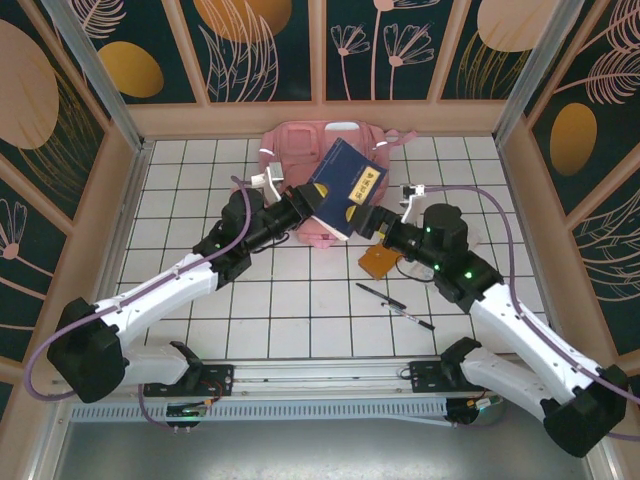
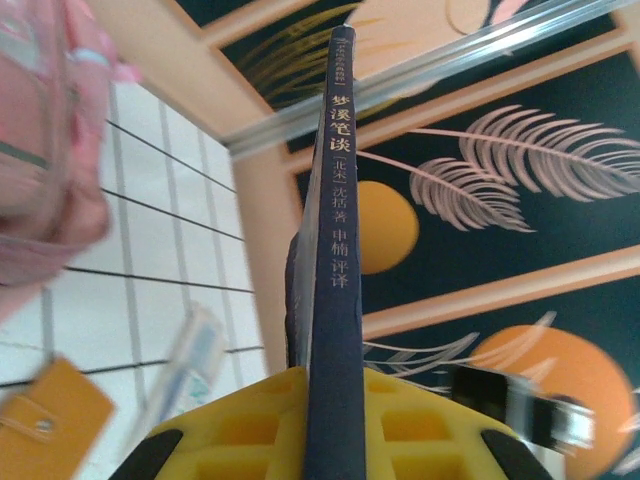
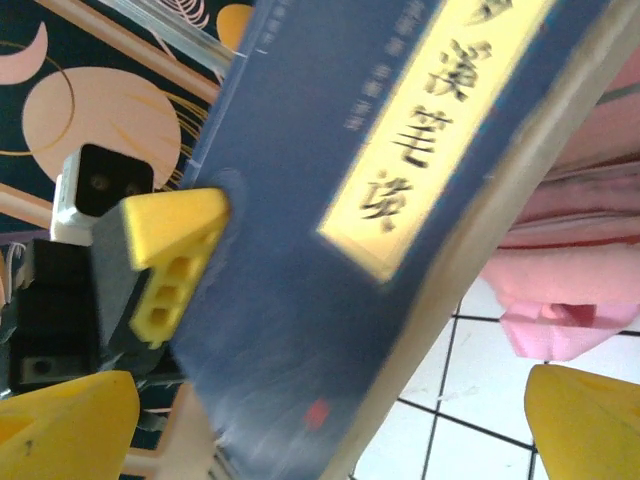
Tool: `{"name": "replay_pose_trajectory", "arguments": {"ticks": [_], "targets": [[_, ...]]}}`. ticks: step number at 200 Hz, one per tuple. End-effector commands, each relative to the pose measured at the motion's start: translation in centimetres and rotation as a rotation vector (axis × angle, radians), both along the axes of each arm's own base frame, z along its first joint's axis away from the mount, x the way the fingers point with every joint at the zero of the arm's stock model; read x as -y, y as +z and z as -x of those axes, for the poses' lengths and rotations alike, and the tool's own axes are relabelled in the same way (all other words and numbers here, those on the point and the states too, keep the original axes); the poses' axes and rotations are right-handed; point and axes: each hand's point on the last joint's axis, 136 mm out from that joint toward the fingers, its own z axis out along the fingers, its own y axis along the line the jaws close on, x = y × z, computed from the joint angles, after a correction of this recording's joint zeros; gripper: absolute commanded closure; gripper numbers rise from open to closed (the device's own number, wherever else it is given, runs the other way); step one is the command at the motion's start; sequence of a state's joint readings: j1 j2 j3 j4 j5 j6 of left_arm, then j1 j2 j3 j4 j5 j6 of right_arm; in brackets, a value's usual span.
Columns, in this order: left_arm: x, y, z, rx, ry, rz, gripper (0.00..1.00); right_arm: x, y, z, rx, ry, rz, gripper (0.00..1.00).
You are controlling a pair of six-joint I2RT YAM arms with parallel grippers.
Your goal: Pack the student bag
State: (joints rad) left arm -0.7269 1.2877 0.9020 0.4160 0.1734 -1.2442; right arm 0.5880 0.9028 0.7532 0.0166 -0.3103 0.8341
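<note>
Bright, even light falls from overhead on my worktop (image 1: 300, 320), leaving only soft, faint shadows. In my left wrist view the student bag (image 2: 40, 130) smears at nine o'clock. In my right wrist view the book (image 3: 300, 300) has motion-blurred lettering.

The student bag (image 1: 295, 145) is pink. The book (image 1: 345, 185) has a navy cover, a yellow title label and pale spine lettering. Table (image 1: 180, 190): white tiles, dark grid. Wallet (image 1: 377, 262): orange-tan. Pen (image 1: 395, 306): black. Wall panels (image 1: 260, 45): dark teal, peach leaves.
</note>
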Motion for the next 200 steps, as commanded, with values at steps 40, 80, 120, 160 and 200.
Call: {"name": "replay_pose_trajectory", "arguments": {"ticks": [40, 80, 120, 160, 200], "targets": [[1.5, 4.2, 2.1, -0.054, -0.156, 0.267, 1.0, -2.0, 3.4, 0.1, -0.035, 0.182, -0.381, 0.2], [1.5, 2.3, 1.7, -0.086, -0.134, 0.23, 1.0, -1.7, 5.0, -0.3, -0.005, 0.194, -0.477, 0.94], [0.1, 0.6, 0.8, 0.042, -0.035, 0.04, 0.42, -0.9, 2.3, -2.1, 0.008, 0.108, -0.186, 1.0], [-1.1, -2.5, -0.7, 0.304, -0.032, -0.56, 0.12, 4.0, -0.6, -4.6, 0.09, -0.065, 0.29, 1.0], [0.4, -8.6, -2.5, 0.438, -0.243, -0.97, 0.18, 13.0, -3.2, -7.3, 0.023, -0.391, 0.653, 1.0]]}}
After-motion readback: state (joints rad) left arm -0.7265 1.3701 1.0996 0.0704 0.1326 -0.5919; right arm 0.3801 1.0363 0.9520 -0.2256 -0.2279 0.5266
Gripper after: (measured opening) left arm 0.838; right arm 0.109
